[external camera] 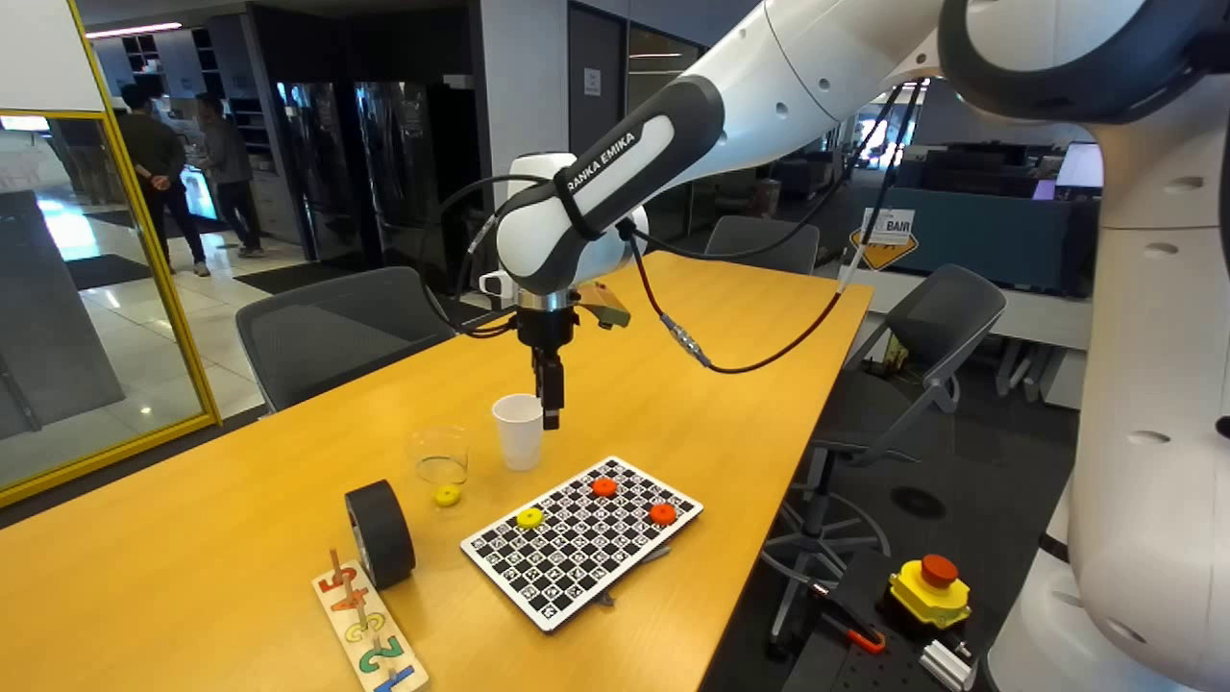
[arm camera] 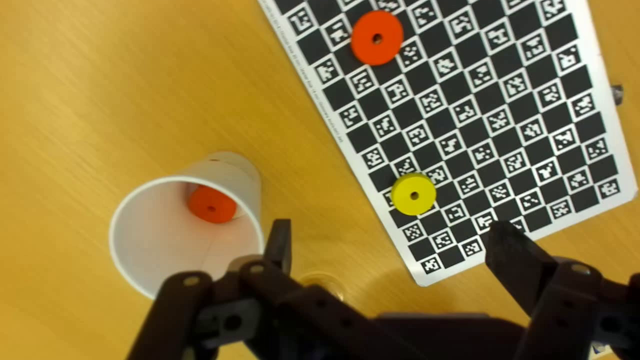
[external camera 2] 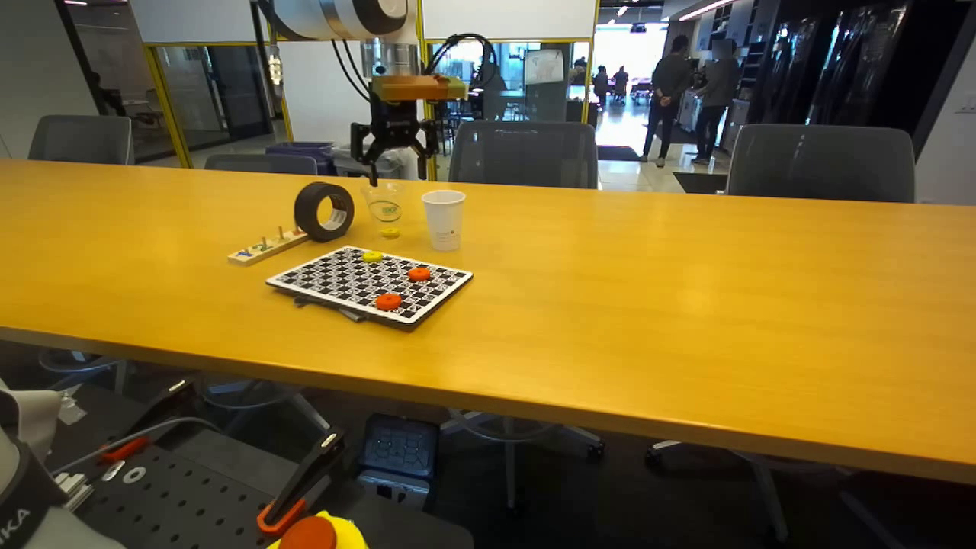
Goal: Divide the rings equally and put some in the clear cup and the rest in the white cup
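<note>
So the tool (arm camera: 391,244) is wide open and holding nothing, well above the cups. I'd guess the yellow ring (arm camera: 423,190) on the board (external camera: 569,550) is next. It sits lower than the tool and ahead of it in the wrist view, pretty much lined up with the gap. It's round, so no long axis to match. One red ring (external camera: 604,488) and another red ring (external camera: 663,515) are farther along the board. A third red ring (arm camera: 212,199) is already in the white cup, and a second yellow ring (external camera 2: 390,233) looks to be inside the clear cup (external camera 2: 383,206).
</note>
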Available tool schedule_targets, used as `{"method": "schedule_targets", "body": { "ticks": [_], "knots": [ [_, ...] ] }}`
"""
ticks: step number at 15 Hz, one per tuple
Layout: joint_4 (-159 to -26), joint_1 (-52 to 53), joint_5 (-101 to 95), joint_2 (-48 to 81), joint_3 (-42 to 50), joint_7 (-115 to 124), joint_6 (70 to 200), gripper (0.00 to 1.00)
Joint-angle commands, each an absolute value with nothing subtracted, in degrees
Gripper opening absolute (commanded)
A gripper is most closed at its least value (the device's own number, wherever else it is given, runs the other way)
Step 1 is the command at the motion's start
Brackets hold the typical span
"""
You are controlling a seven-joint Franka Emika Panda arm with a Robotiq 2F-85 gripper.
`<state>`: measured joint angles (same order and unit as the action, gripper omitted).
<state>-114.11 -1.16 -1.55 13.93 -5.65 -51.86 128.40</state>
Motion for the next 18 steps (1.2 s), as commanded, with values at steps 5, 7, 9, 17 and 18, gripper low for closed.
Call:
{"method": "schedule_targets", "body": {
  "ticks": [5, 7, 9, 17, 18],
  "knots": [
    [-126.2, 4.02, -1.3, 7.07, -7.08, -28.5, 131.19, 1.0],
    [-126.99, 4.77, -1.26, 7.91, -7.47, -23.15, 132.47, 1.0],
    [-127.06, 5.27, -0.89, 9.28, -7.54, -18.3, 133.73, 1.0],
    [-125.53, 5.58, -1.43, 16.59, -6.75, -7.24, 142.74, 1.0],
    [-125.23, 5.63, -1.47, 17.5, -6.64, -6.34, 143.7, 1.0]
  ]
}}
